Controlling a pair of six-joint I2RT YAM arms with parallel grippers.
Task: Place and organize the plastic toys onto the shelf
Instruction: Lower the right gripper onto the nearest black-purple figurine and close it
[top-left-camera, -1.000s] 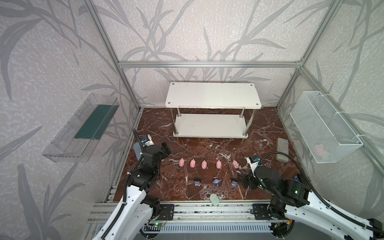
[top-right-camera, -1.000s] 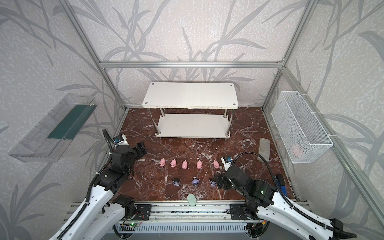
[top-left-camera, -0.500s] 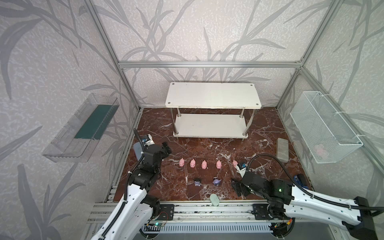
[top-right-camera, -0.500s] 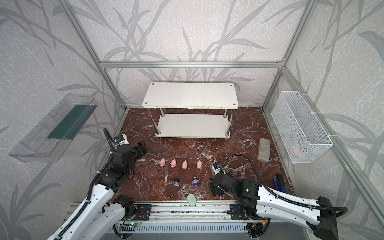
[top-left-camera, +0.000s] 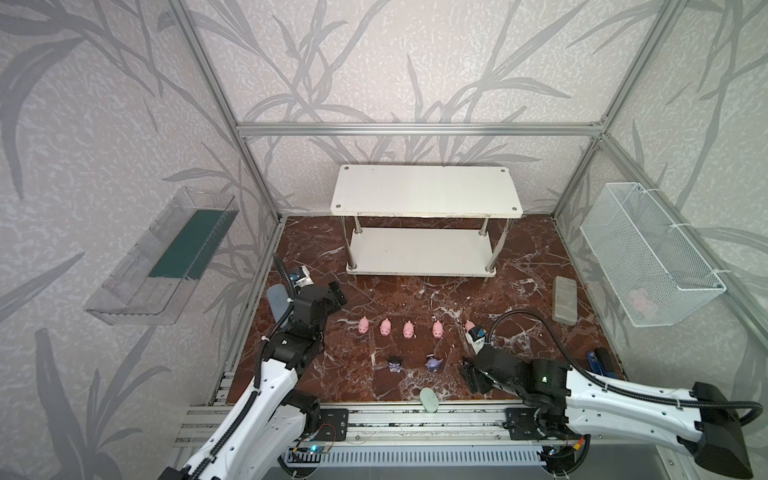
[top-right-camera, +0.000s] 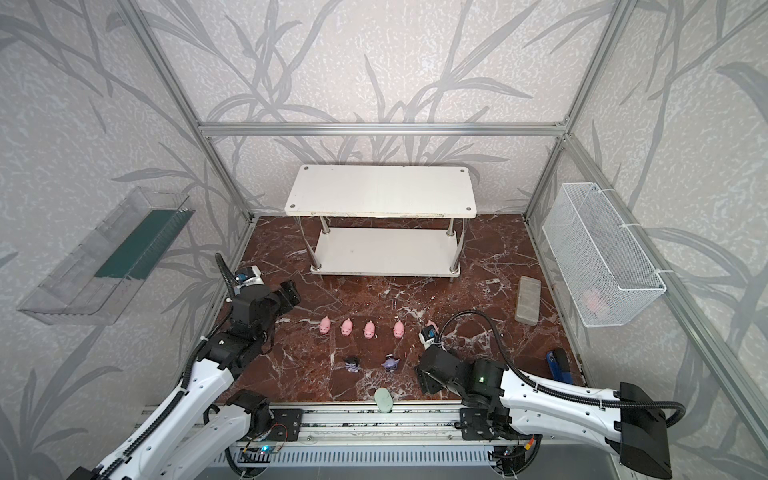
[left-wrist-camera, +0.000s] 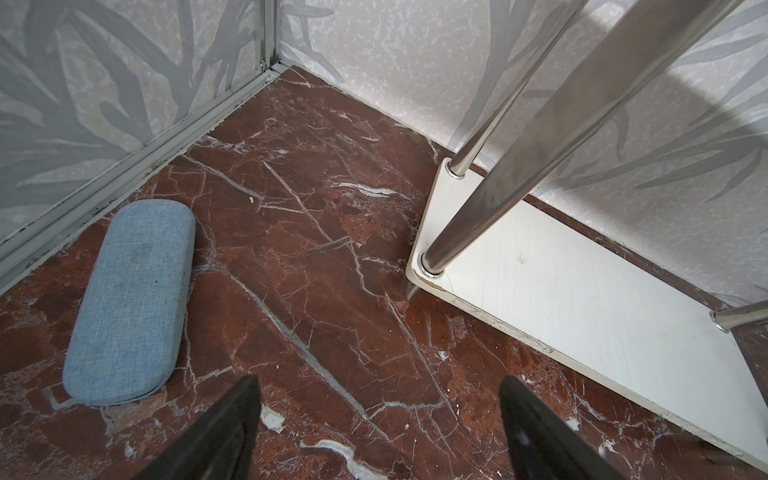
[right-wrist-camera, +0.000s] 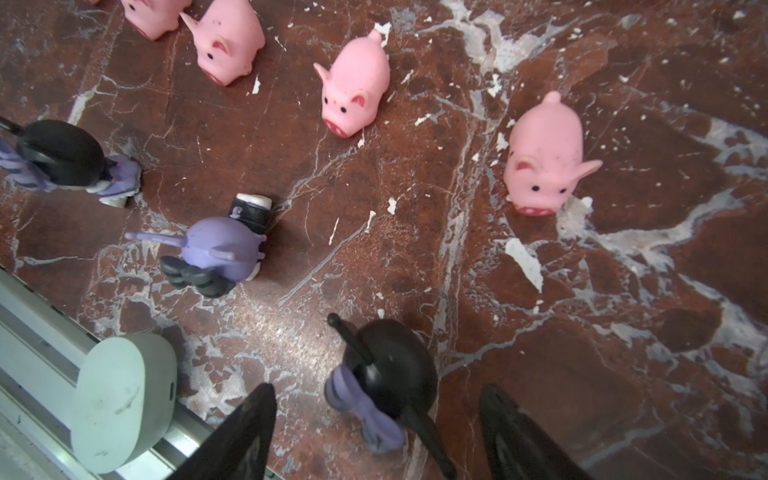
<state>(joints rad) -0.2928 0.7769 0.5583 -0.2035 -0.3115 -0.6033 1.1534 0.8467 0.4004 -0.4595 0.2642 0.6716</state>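
- The small black-and-purple plastic toy with pointed ears (right-wrist-camera: 390, 365) stands right between the spread fingers of the right claw (right-wrist-camera: 377, 388), seemingly untouched.
- The left claw (left-wrist-camera: 379, 379) is spread, empty, well apart.

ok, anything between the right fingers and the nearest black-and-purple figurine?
Nothing visible. In the right wrist view the black-and-purple figurine stands between the open right fingers, with a gap on each side. The nearest pink pig stands apart.
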